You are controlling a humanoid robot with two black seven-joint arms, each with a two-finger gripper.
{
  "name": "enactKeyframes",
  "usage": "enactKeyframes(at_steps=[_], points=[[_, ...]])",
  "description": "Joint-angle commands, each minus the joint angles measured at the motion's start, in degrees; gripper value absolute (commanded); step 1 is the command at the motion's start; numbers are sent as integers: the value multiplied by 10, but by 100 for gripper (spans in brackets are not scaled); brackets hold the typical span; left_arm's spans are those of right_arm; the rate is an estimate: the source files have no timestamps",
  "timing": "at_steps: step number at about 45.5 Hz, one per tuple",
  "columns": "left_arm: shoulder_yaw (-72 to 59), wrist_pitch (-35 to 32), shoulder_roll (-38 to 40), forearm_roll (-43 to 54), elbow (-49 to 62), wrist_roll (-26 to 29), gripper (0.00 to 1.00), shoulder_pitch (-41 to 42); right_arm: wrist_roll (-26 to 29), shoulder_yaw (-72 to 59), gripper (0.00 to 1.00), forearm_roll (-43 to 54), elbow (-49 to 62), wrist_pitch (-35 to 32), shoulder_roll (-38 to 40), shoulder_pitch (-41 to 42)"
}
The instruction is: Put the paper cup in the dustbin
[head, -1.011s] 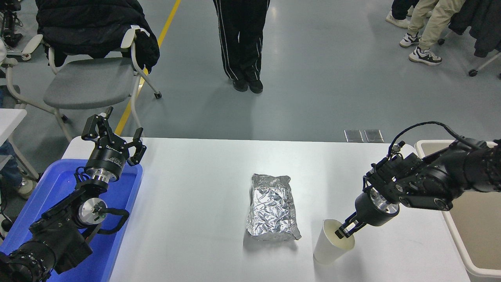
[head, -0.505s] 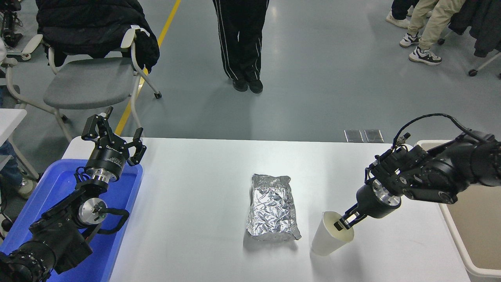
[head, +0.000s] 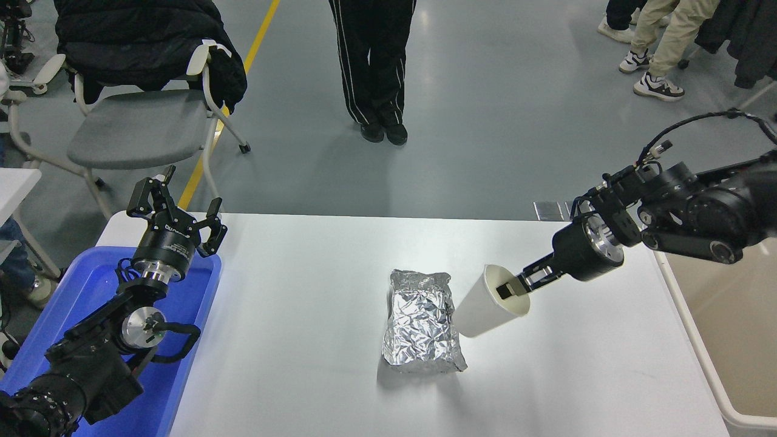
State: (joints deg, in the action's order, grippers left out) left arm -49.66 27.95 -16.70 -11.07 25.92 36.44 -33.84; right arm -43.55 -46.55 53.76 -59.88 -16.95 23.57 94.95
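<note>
The cup (head: pixel 490 301) hangs tilted in the air above the worktop (head: pixel 303 364), its mouth turned up and to the right, its base pointing down toward the foil packet (head: pixel 422 326) and overlapping the packet's upper right corner in the head view. The right pincer (head: pixel 511 288) is clamped on the cup's rim, one finger inside the mouth and the other outside the wall. A second ago the cup stood on the worktop near the front edge, right of the packet, with the pincer already pinching its rim; half a second ago it had barely begun to leave the surface. Now it is clearly lifted and carried up and away from the robot, and the right arm has risen with it. So the grasp has held and the pick is done; what is left, I judge, is the swing rightward to the bin (head: pixel 722 340), which sits off the worktop's right edge, well apart from the cup. A rim pinch on a thin cup could slip or crush during that swing. The left pincer (head: pixel 176 209) is parked over the blue tray (head: pixel 91 291) at lower left, fingers spread, holding nothing.
</note>
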Motion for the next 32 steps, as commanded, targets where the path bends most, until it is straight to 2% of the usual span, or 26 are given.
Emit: enactKeyframes(at_steps=[1,19,25,26,32], points=[[0,0,0,0,0,0,100,0,-10,95,0,-66,1,-15,22,11],[0,0,0,0,0,0,100,0,-6,195,0,-166,51,-10,39,-16],[0,0,0,0,0,0,100,0,-3,197,0,-201,159,-7,32,-58],[0,0,0,0,0,0,100,0,-1,197,0,-224,213,-7,22,-77],[0,0,0,0,0,0,100,0,5,189,0,-284,371,-12,-23,-126]])
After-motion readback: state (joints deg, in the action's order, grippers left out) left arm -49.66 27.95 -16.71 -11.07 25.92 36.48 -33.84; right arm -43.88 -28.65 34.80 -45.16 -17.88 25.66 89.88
